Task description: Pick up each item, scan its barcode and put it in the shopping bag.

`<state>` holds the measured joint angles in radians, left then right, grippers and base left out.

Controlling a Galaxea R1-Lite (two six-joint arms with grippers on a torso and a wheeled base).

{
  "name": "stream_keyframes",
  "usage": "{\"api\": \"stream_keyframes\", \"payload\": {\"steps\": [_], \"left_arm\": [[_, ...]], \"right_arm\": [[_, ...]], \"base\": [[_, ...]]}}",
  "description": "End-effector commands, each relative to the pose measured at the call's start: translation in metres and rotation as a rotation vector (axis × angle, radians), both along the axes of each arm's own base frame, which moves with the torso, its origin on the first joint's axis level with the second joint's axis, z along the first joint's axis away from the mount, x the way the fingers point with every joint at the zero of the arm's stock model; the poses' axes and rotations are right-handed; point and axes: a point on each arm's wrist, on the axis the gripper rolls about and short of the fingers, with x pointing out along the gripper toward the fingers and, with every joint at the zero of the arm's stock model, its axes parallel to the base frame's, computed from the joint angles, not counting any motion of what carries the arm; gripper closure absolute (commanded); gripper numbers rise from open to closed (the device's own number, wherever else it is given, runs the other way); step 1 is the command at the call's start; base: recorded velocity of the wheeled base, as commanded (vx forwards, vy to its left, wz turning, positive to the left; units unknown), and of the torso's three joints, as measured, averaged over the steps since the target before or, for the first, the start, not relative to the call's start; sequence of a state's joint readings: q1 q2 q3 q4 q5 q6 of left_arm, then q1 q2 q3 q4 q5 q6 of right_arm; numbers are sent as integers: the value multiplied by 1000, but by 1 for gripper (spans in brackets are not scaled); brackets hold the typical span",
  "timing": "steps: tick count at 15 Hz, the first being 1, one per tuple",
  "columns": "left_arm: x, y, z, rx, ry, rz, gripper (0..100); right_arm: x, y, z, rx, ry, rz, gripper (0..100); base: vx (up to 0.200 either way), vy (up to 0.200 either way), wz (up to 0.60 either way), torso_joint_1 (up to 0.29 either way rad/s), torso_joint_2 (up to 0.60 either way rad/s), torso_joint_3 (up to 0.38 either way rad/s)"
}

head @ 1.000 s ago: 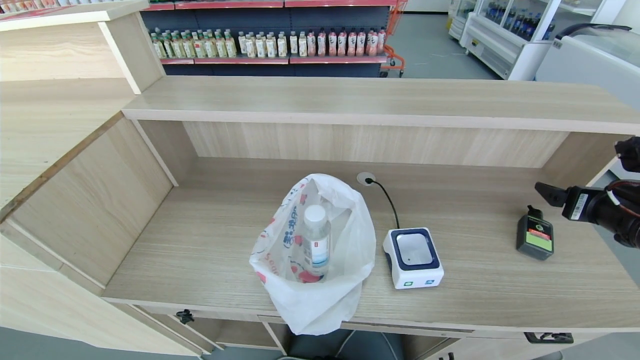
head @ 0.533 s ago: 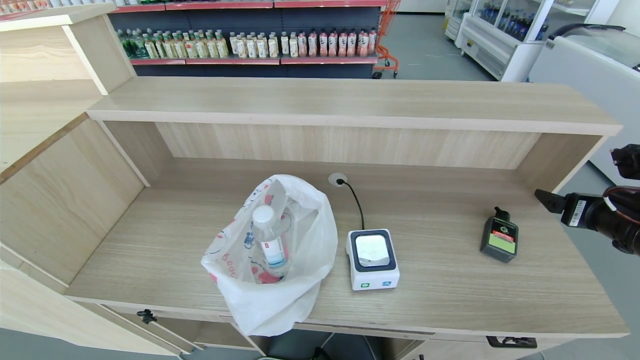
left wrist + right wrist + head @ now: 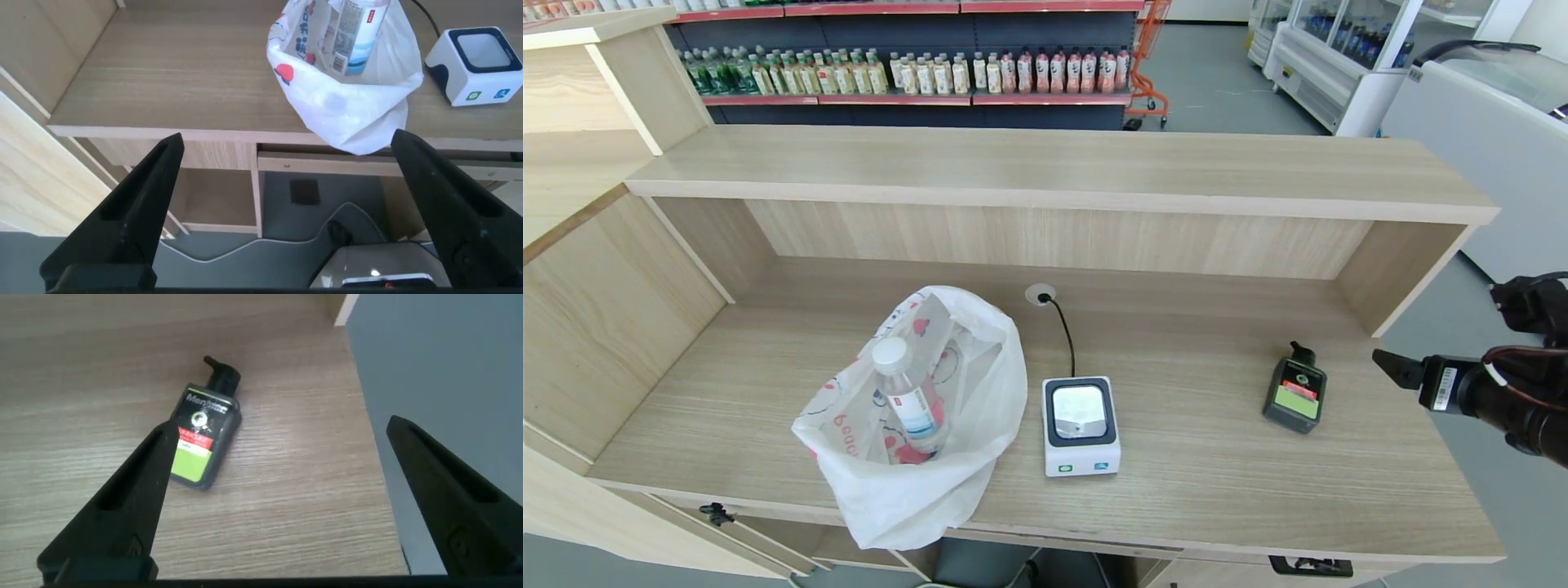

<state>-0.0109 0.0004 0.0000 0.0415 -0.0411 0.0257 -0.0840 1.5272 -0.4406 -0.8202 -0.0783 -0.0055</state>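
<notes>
A white shopping bag (image 3: 907, 490) printed with red shapes stands open near the tabletop's (image 3: 1217, 482) front edge, left of the middle, its lower folds sagging over that edge. Inside it a clear bottle (image 3: 905, 398) with a white cap leans, cap up, a blue and white label around it. Just to the bag's right, also near the front edge, sits the scanner (image 3: 1081, 425), a white box with a dark-framed window facing up. Its black cable (image 3: 1063, 335) runs back to a round grommet (image 3: 1040, 294) by the rear wall.

Well apart from the scanner, toward the right edge, a dark pump bottle (image 3: 1295, 398) lies flat on the wood, green and red label up, pump head pointing to the back (nothing touches it).

The right claw (image 3: 278, 506) hangs just off the tabletop's right edge, near the pump bottle but clear of it, its jaws spread wide and holding nothing. The left claw (image 3: 290, 212) is higher than the tabletop, out in front of the front edge by the bag — likewise spread wide, with nothing between its fingers (image 3: 122, 212).
</notes>
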Motion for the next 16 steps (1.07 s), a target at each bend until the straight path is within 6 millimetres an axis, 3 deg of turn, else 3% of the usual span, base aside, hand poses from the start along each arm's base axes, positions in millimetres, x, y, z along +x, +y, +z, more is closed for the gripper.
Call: {"api": "stream_keyframes", "payload": {"steps": [1,3,5,8,11,16], "left_arm": [[0,0,0,0,1,1,0],[0,0,0,0,-1,1,0],[0,0,0,0,-1,1,0],[0,0,0,0,-1,1,0],[0,0,0,0,-1,1,0],[0,0,0,0,-1,1,0]], "right_arm": [[4,7,-2,10,5,26,0],[19,19,-7,53,22,45,0],[46,38,-11,131,47,-46,0],[66,55,1,277,152,-155,0],[89,56,-11,278,197,-304,0],[110,57,-40,211,260,-361,0]], "base": [[0,0,0,0,0,0],[0,0,0,0,0,0],[0,0,0,0,0,0],[0,0,0,0,0,0],[0,0,0,0,0,0],[0,0,0,0,0,0]]}}
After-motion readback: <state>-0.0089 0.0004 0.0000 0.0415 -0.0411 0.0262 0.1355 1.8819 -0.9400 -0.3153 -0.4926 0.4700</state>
